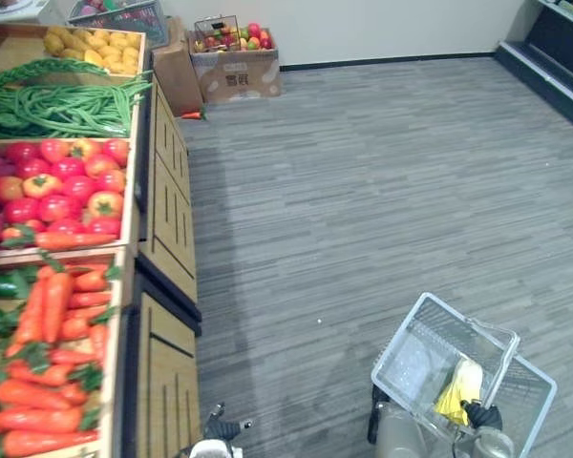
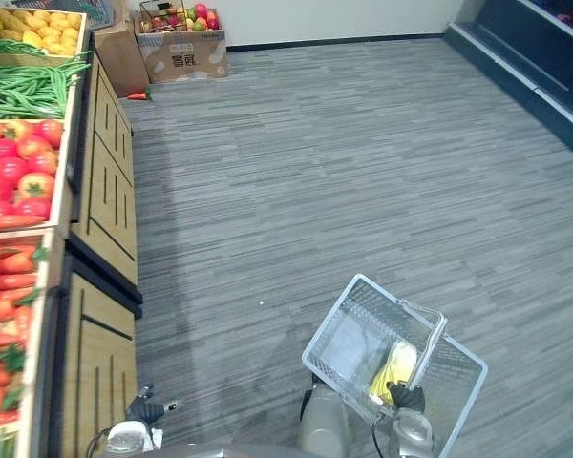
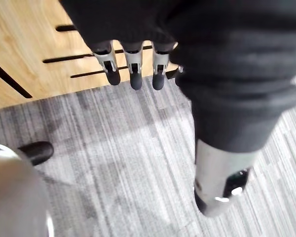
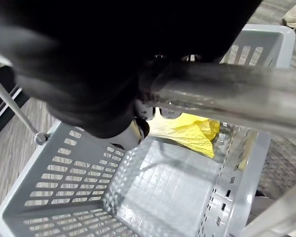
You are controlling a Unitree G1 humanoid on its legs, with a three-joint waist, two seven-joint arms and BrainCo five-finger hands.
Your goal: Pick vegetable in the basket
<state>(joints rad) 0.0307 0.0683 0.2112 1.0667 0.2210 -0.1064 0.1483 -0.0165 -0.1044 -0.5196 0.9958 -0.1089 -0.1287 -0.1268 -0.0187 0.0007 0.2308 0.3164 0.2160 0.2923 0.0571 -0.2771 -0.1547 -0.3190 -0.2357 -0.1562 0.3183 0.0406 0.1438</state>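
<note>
Curling round the handle (image 4: 227,98), the right hand (image 1: 482,415) carries the grey basket (image 1: 401,367) slung beneath it, so the open top stays free for loading. One yellow-green leafy vegetable (image 1: 461,386) lies inside, just under the hand. The left hand (image 3: 133,69) hangs loose-fingered and holds nothing, free, I judge, to pick from the crates beyond it: carrots (image 1: 53,324) nearest, tomatoes (image 1: 67,181) and green beans (image 1: 57,105) farther off.

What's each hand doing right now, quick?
Left hand: open, holding nothing.
Right hand: closed around the basket handle.
</note>
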